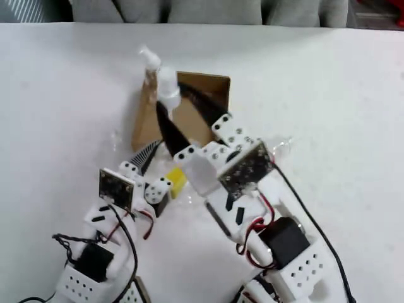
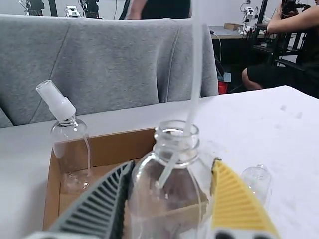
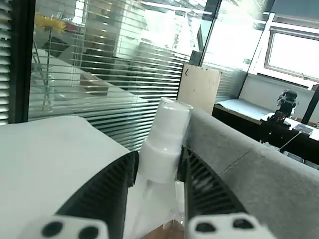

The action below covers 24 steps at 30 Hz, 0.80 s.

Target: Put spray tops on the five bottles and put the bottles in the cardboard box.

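My left gripper (image 2: 172,172) is shut on a clear bottle (image 2: 169,199), its grey and yellow fingers (image 2: 234,204) on either side, just in front of the cardboard box (image 2: 102,148). The bottle's neck is open, and a thin tube (image 2: 193,84) runs down into it from above. My right gripper (image 3: 158,157) is shut on a white spray top (image 3: 163,139). In the high view that spray top (image 1: 168,83) hangs over the box (image 1: 202,85), above my left gripper (image 1: 161,167). A capped bottle (image 2: 69,142) stands in a corner of the box.
An uncapped clear bottle (image 2: 256,181) stands on the white table (image 1: 328,88) beside the box. A grey sofa back (image 2: 109,59) runs along the far table edge. Both arms crowd the near middle, with bare table to either side.
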{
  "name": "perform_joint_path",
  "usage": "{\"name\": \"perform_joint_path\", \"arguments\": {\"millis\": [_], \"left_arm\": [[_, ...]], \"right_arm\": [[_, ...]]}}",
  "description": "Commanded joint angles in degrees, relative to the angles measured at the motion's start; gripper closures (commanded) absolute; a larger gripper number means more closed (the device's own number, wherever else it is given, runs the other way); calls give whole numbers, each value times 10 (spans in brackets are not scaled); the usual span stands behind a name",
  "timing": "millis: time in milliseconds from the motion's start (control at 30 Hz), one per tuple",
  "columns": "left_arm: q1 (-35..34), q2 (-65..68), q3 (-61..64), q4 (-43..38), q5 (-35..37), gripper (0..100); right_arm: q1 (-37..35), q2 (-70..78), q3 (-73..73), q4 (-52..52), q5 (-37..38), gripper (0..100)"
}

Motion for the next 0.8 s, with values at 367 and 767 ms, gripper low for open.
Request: {"name": "perform_joint_path", "arguments": {"millis": [367, 767], "left_arm": [[4, -9, -6, -21, 3, 980], [2, -9, -6, -21, 3, 980]], "right_arm": [[-7, -7, 52, 7, 3, 971], [-8, -14, 30, 112, -86, 745]]}}
